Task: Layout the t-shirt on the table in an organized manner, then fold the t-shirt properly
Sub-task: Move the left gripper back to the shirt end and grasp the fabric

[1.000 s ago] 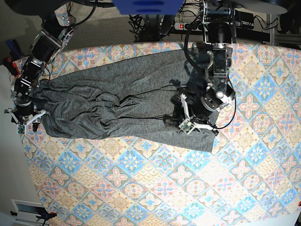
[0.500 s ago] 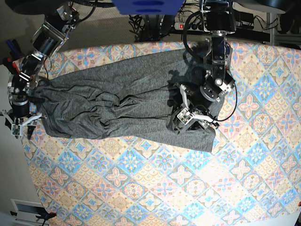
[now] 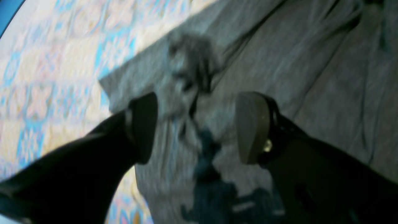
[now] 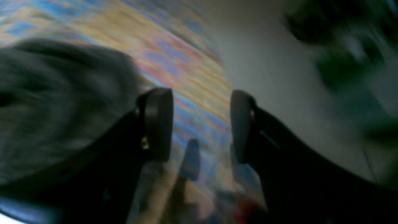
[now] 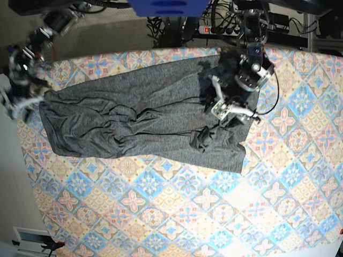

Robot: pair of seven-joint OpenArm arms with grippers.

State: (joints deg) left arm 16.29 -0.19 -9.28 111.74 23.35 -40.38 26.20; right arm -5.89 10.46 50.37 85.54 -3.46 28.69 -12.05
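Note:
The dark grey t-shirt [image 5: 123, 118] lies stretched lengthwise across the far half of the patterned table [image 5: 187, 214], wrinkled, with a small bunched lump [image 5: 202, 140] near its right end. My left gripper [image 5: 226, 110] hovers above that right end. In the left wrist view it [image 3: 196, 127] is open, with the shirt [image 3: 326, 77] and the lump [image 3: 189, 68] below and nothing between the fingers. My right gripper [image 5: 19, 103] is blurred at the shirt's left end. In the right wrist view it [image 4: 200, 124] is open over the tablecloth [image 4: 192, 71], with the shirt [image 4: 56, 102] to its left.
A power strip with cables [image 5: 214, 29] lies behind the table's far edge, beside a blue object [image 5: 169, 6]. The table's left edge [image 5: 27, 160] drops to pale floor just beside the right gripper. Patterned cloth fills the near half.
My left gripper opened, let go of the shirt and rose toward the far edge, leaving a bunched lump. My right arm swung away from the shirt's left end toward the far side.

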